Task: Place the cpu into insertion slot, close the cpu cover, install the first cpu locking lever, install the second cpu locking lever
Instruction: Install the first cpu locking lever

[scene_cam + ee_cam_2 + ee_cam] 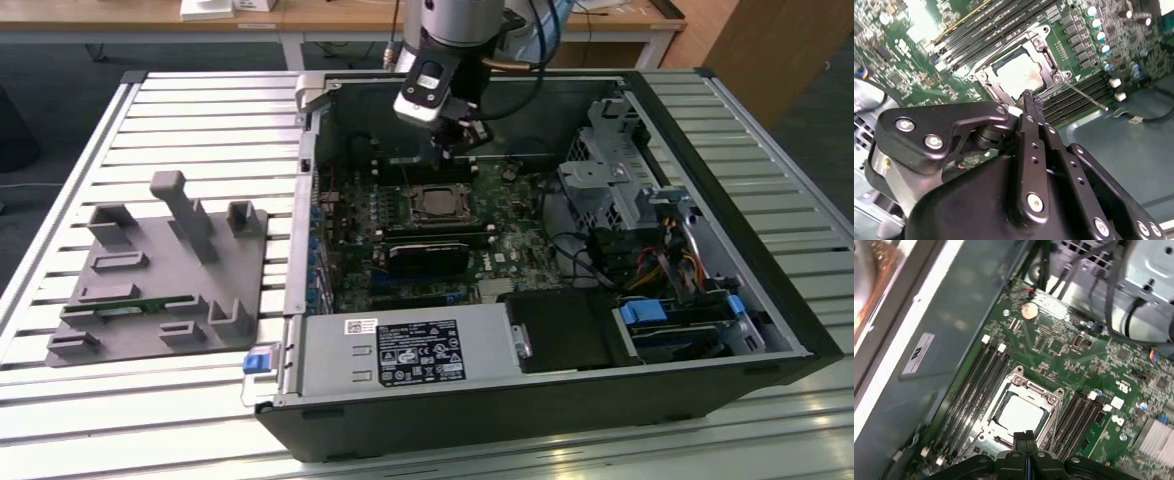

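Silvery cpu cover [1053, 407] looks down flat around the cpu [1021, 412], and the chip sits in the insertion slot [438, 203] on the green board. We read placing and closing as done.

The gripper [1031, 100] is right at the socket's edge. In both wrist views its fingers are pressed together with nothing between them. We can't tell whether the tips touch the frame.

In the exterior view the gripper hangs at about 12 o'clock of the slot, inside the open case [534, 410]. A grey fixture [160, 270] lies well apart, at 9 o'clock of the case.

In the second wrist view a thin metal lever [1085, 95] sticks out from a socket corner across the long black slots [1081, 90]. It looks unlatched to us, so we judge the step in hand to be the first locking lever.

That calls for the closed tips to bear on the lever's free end, then press it down and sideways under its catch. They must not slip onto the cover or the neighbouring slots. We can't make out the second lever.
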Tool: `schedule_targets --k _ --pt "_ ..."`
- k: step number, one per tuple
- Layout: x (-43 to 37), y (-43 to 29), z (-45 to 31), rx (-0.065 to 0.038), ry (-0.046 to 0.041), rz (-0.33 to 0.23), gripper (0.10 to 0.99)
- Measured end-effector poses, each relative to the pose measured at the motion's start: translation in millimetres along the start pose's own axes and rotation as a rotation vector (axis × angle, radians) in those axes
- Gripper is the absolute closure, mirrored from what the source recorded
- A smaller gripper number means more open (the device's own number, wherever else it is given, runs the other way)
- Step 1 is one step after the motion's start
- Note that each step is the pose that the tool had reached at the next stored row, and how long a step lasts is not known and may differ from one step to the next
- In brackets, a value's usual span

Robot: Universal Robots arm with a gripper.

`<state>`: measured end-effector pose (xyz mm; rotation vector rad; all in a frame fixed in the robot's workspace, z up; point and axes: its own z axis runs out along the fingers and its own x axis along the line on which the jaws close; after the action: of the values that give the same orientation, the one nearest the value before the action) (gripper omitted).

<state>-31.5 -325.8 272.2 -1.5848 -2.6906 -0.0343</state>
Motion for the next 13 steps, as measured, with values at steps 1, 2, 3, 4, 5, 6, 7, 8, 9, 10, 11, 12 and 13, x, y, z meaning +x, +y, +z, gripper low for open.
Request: schedule_targets --k 1,2,3,4,5,6,7,8,9,10,11,12,13 --pt "0.0 0.0 0.0 0.000 0.0002 -0.018 0.980" --pt "0.0 0.0 0.1 0.001 0.0003 -0.036 0.980" --pt "0.0 0.0 0.1 0.001 0.0005 -0.054 0.980" --pt "0.0 0.0 0.2 0.001 0.0005 -0.070 0.980" --pt "0.0 0.0 0.2 0.000 -0.0004 -0.080 0.980" --pt "0.0 0.0 0.3 -0.003 -0.0023 -0.086 0.980" --pt "0.0 0.0 0.4 -0.008 -0.0053 -0.090 0.980" --pt "0.0 0.0 0.6 -0.014 -0.0090 -0.094 0.980" --pt "0.0 0.0 0.8 -0.019 -0.0122 -0.098 0.980" --pt "0.0 0.0 0.9 -0.021 -0.0135 -0.108 0.980" --pt "0.0 0.0 0.9 -0.021 -0.0133 -0.126 0.980" --pt "0.0 0.0 1.0 -0.021 -0.0129 -0.144 0.980" --pt "0.0 0.0 1.2 -0.020 -0.0125 -0.162 0.980"
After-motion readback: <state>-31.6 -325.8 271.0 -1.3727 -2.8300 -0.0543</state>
